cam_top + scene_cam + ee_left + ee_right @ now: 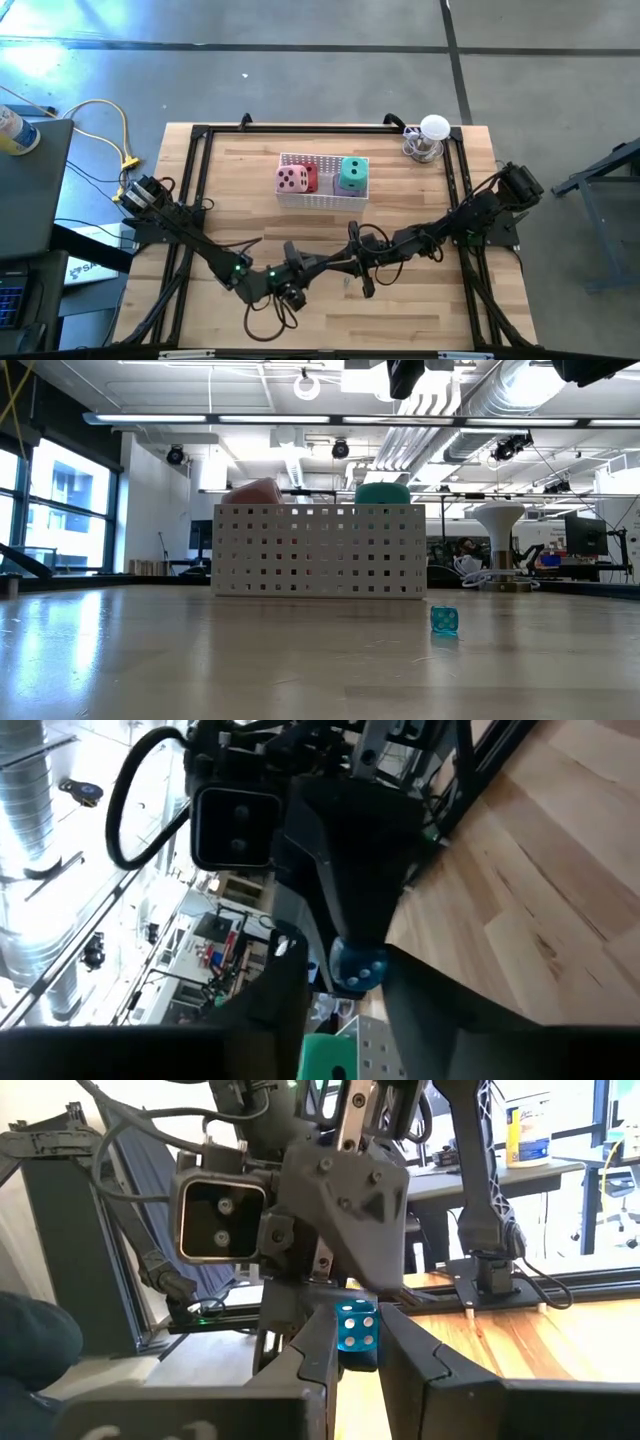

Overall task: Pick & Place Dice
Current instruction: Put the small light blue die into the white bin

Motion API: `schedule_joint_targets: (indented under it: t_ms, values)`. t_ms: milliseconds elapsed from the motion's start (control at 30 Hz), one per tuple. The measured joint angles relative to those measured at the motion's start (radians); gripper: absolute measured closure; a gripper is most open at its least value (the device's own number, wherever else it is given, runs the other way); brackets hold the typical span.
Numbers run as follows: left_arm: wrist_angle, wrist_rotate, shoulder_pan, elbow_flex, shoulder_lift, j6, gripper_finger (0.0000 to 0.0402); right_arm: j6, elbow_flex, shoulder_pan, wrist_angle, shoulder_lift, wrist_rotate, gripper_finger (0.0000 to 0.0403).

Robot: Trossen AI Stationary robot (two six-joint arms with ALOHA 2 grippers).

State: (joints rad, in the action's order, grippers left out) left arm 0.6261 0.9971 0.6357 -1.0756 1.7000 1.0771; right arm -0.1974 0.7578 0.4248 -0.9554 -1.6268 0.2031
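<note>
- The wood table [240, 170] holds everything.
- The white basket [320, 550] stands at the back middle of the table.
- The left gripper [345, 965] is over the front middle of the table. It points at the right gripper. Its fingers are spread apart, with a clear gap between them. They hold nothing that I can see.
- The right gripper [358, 1342] faces the left one, tip to tip. Its fingers are pinched close together, with just a thin slot left.
- Four big dice sit in the basket. The pink die [291, 180] is at the left end. The red die [309, 176] touches it. The green die [353, 173] is at the right end, on top of a purple one.
- Two tiny see-through blue dice are the smallest things.
  - In the low view one sits alone on the table, in front of the basket, and nothing touches it.
  - In both wrist views the other shows right in the gap at the fingertips.
  - The right gripper holds it up.
</note>
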Motion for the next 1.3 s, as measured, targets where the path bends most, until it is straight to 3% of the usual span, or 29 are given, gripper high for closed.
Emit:
schedule_joint_targets:
  t_ms: [200,533,1000,1300]
  values:
    - [-0.02,-0.004,0.0,0.0,0.0,0.0,0.0338,-0.008,0.0,0.0,0.0,0.0,0.0,0.0367]
    - [-0.023,-0.006,0.0,0.0,0.0,0.0,0.0343,-0.02,0.0,0.0,0.008,0.0,-0.001,0.0363]
    - [-0.018,0.001,0.0,0.0,0.0,-0.001,0.0351,-0.016,-0.002,0.0,0.039,0.0,0.007,0.0271]
    - [-0.019,0.232,-0.002,0.0,0.0,-0.023,0.0352,-0.025,-0.002,0.001,0.119,0.0,0.004,0.0238]
